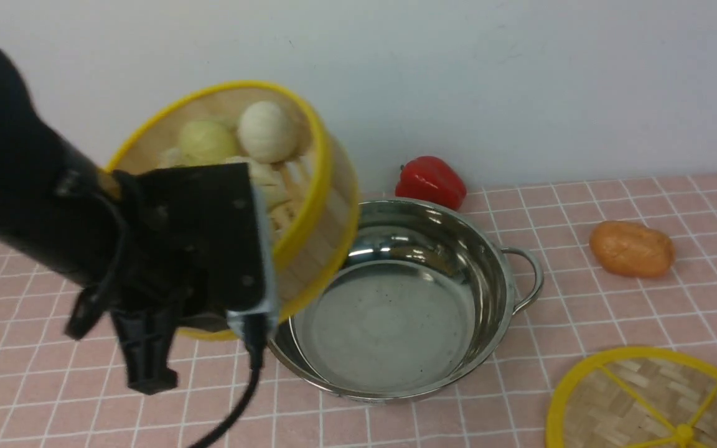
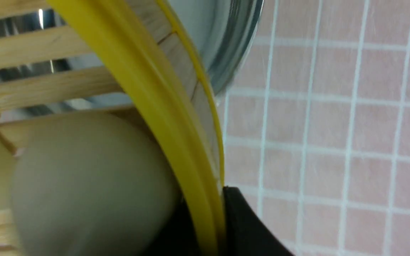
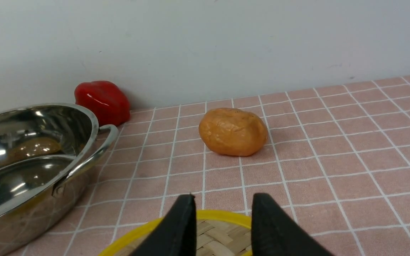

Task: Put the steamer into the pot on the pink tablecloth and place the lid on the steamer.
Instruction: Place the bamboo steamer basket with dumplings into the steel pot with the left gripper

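My left gripper [image 2: 210, 227] is shut on the yellow rim of the steamer [image 1: 324, 230], one black finger [image 2: 242, 231] on its outer side. The steamer hangs tilted in the air over the left edge of the pot [image 1: 396, 317], with pale buns [image 1: 268, 130] lying inside it. The left arm [image 1: 165, 249] hides its near side. The shiny pot stands empty on the pink tablecloth [image 1: 582, 323]. The lid [image 1: 651, 398] lies flat at the front right. My right gripper [image 3: 223, 199] hovers part open on the lid's near side, nothing between its fingers.
A red pepper [image 1: 430, 180] lies behind the pot against the white wall. An orange potato-like lump [image 1: 632, 249] rests on the cloth to the right of the pot's handle [image 1: 529, 277]. The pot [image 3: 30, 167] also shows in the right wrist view.
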